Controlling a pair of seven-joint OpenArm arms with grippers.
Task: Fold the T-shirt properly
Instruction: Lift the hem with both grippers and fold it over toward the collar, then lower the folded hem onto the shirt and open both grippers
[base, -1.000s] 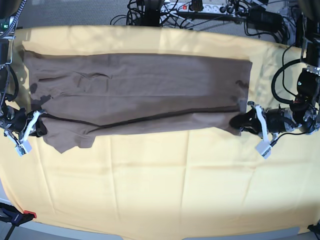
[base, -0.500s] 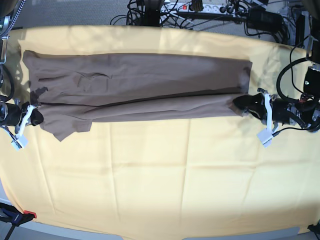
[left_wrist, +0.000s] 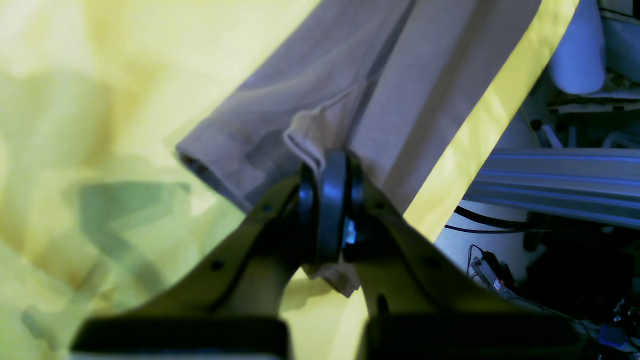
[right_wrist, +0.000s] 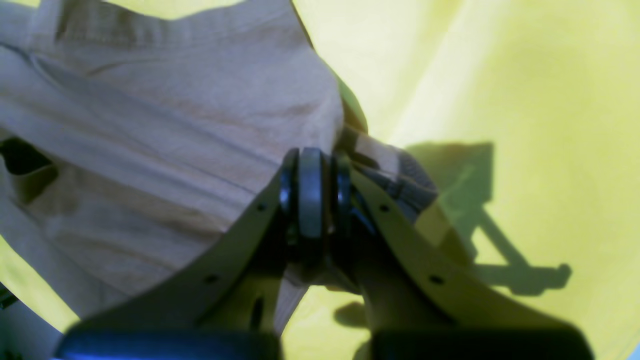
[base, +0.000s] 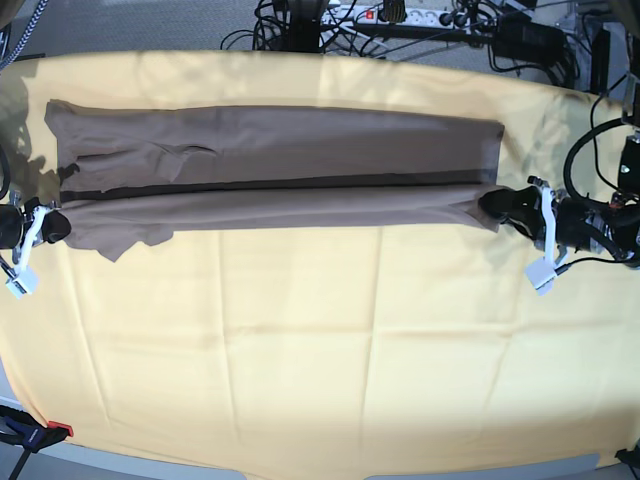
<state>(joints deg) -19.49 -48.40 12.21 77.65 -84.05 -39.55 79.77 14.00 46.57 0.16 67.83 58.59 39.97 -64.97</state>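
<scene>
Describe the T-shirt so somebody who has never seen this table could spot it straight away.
A large yellow cloth covers the whole table. Along its far half lies the T-shirt, a long taupe band stretched flat from side to side. It is the only brown, plain fabric there, pinched at each end by the left gripper and the right gripper.

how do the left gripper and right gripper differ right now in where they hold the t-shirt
The left gripper pinches the T-shirt at the straight end on the base view's right; the right gripper pinches the opposite end, where a loose flap hangs. The left gripper sits inside the yellow cloth; the right gripper is at its edge. Both are shut on the lifted front layer.
</scene>
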